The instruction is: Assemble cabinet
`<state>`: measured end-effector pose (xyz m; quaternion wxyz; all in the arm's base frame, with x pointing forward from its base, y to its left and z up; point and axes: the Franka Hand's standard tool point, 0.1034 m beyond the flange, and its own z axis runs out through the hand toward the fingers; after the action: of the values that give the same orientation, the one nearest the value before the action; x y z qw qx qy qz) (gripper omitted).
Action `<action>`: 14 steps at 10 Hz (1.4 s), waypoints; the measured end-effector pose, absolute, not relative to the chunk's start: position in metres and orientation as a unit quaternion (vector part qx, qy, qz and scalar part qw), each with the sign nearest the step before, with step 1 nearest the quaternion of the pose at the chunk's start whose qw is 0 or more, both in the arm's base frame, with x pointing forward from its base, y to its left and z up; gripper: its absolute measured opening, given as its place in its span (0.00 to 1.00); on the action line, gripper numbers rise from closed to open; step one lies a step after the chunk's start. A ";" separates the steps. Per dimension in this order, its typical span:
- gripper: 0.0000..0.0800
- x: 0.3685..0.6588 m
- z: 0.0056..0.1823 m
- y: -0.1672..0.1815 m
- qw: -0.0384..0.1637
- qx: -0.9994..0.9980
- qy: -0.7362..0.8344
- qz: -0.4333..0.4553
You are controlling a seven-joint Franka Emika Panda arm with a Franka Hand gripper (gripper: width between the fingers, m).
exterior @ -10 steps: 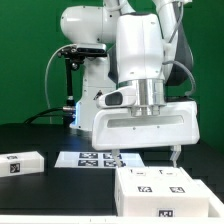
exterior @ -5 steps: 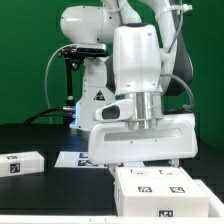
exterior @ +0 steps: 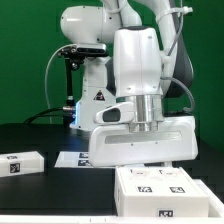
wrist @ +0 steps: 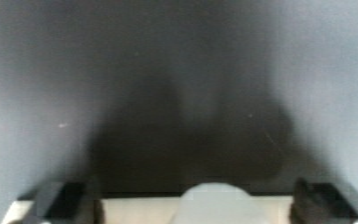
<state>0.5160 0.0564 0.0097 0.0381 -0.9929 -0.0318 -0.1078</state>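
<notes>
**Cabinet**: white box of flat panels. It stands on the black tabletop at the exterior view's lower right, nearest the camera. Two square black-and-white tags lie side by side on its top face.

**Hand**: wide white body on the arm's end, pointing straight down. It is low over the cabinet's far edge, with its lower rim just above the top panel. State: partly open and closing. In the wrist view the two dark fingers stand far apart. A pale panel surface and a small rounded white knob lie between them. That view is blurred, so whether either finger touches the panel cannot be told; nothing appears to be clamped.

**Loose white part**: short bar with one tag on its near face. It lies flat on the tabletop at the exterior view's left, well apart from the cabinet.

**Marker board**: thin, flat and white, with printed tags. It lies on the tabletop between the loose white part and the cabinet, partly hidden behind the hand.

**Pedestal**: white, with a black triangle logo, at the rear of the tabletop.

**Backdrop**: plain green, behind everything.
</notes>
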 end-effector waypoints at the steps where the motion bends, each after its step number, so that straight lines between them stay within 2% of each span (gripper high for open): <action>1: 0.44 0.516 0.010 0.056 0.038 -0.993 -0.034 -0.108; 2: 0.27 0.516 0.010 0.056 0.038 -0.993 -0.034 -0.108; 5: 0.27 0.514 0.012 0.057 0.038 -0.994 -0.035 -0.101; 7: 0.27 0.506 0.044 0.062 0.033 -0.996 -0.039 -0.074; 8: 0.27 0.507 0.054 0.065 0.032 -0.996 -0.045 -0.068; 10: 0.27 0.503 0.047 0.064 0.032 -0.996 -0.047 -0.063; 12: 0.27 0.500 0.048 0.065 0.033 -0.998 -0.044 -0.044; 14: 0.27 0.499 0.084 0.063 0.028 -0.999 -0.023 0.023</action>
<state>0.4992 0.0632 0.0840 0.0276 -0.9991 -0.0228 0.0227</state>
